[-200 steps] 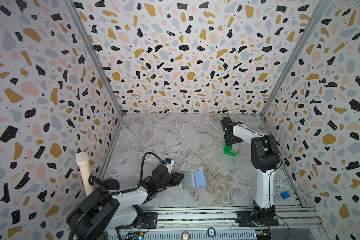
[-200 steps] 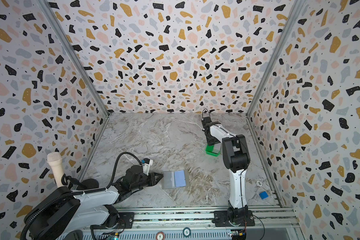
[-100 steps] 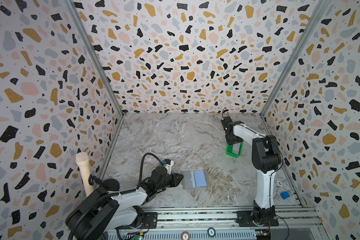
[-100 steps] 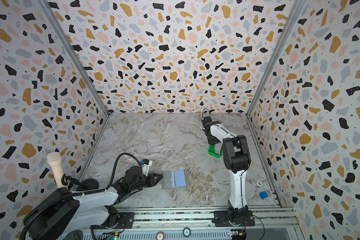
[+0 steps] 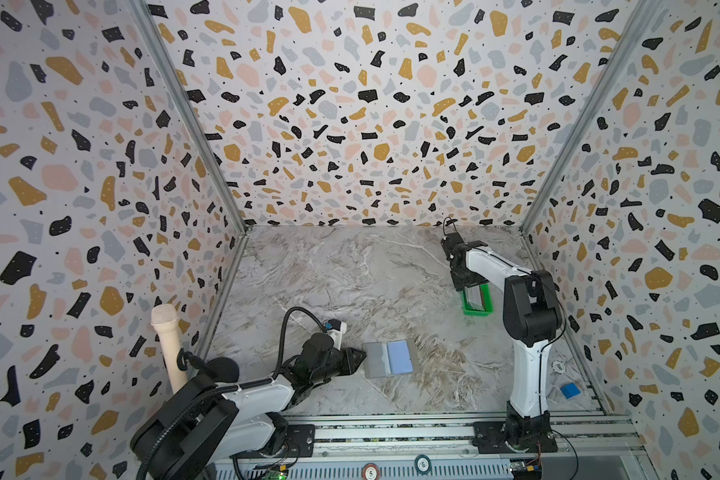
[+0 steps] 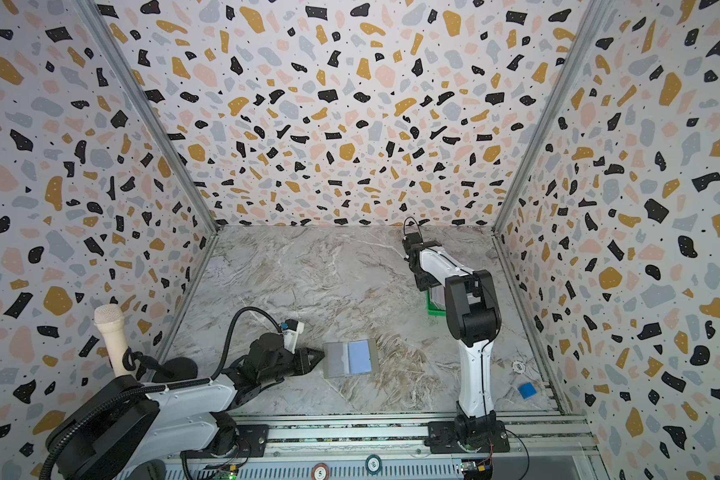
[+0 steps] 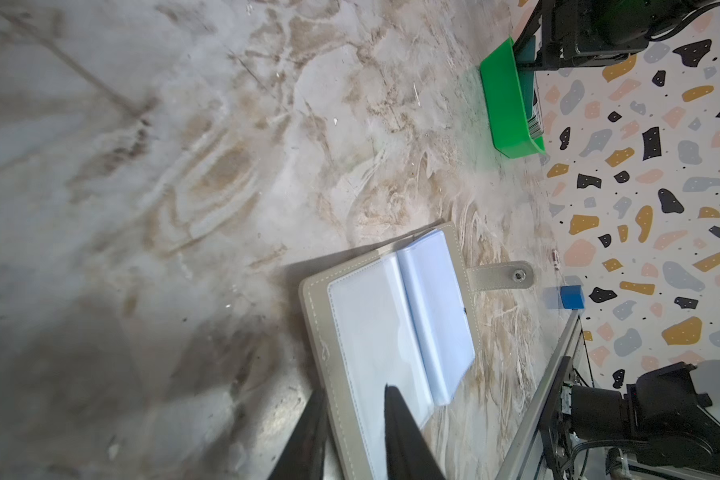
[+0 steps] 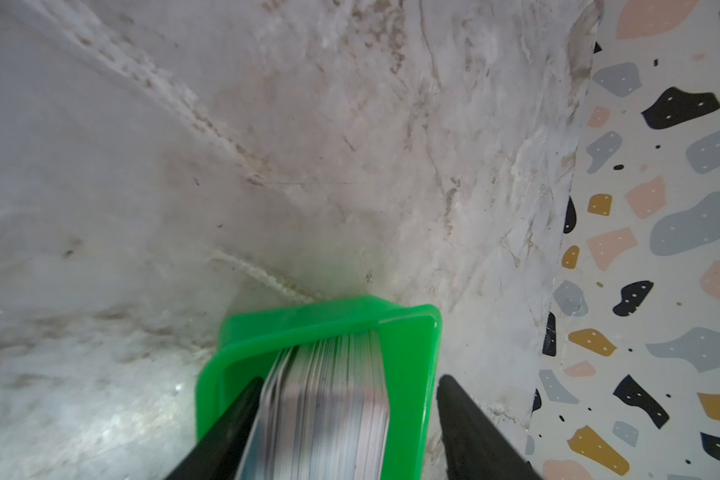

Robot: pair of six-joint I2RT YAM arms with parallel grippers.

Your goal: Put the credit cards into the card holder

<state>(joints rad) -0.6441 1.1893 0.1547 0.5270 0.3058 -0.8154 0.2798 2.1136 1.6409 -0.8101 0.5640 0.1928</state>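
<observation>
My left jaws, narrowly parted, straddle the near edge of the card holder point(image 7: 375, 332), which lies open on the table point(image 7: 184, 145). I cannot tell whether they pinch it. My right jaws gape around the credit cards point(image 8: 329, 407) and one wall of the green tray point(image 8: 408, 374), well apart from the holder.

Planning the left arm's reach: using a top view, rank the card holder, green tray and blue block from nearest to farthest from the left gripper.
1. card holder, at the left gripper, front centre.
2. green tray, farther back on the right.
3. blue block, front right, by the wall.
</observation>
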